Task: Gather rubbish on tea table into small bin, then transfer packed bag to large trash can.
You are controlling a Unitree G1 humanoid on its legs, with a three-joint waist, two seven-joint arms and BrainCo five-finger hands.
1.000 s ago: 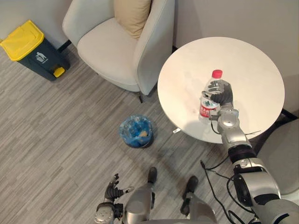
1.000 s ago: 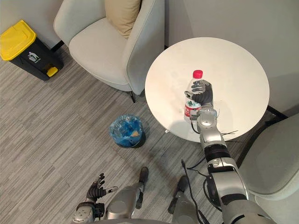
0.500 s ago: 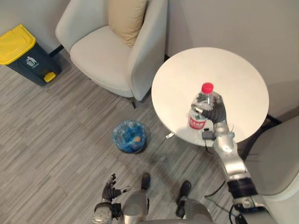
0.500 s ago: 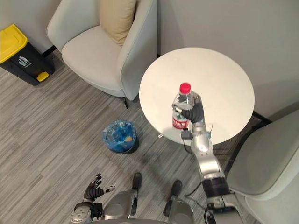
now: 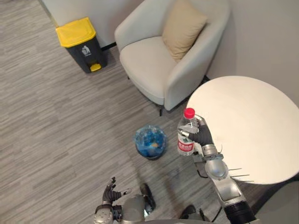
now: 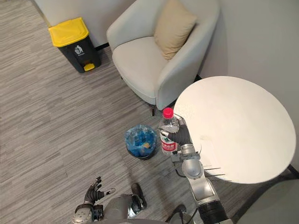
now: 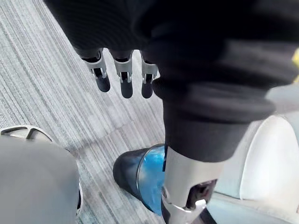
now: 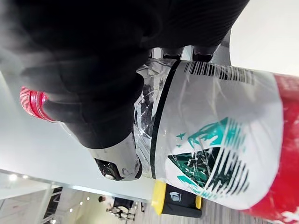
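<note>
just beside the small bin (image 5: 150, 141), the right hand (image 5: 202, 135) grasps a red-capped water bottle (image 5: 186, 133) upright in its fingers, seemingly for dropping in; well apart, the left hand (image 5: 110, 190) hangs, fingers released.

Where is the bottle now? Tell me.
In the left eye view, the bottle is held upright in the right robot hand, between the round table and the small bin.
</note>
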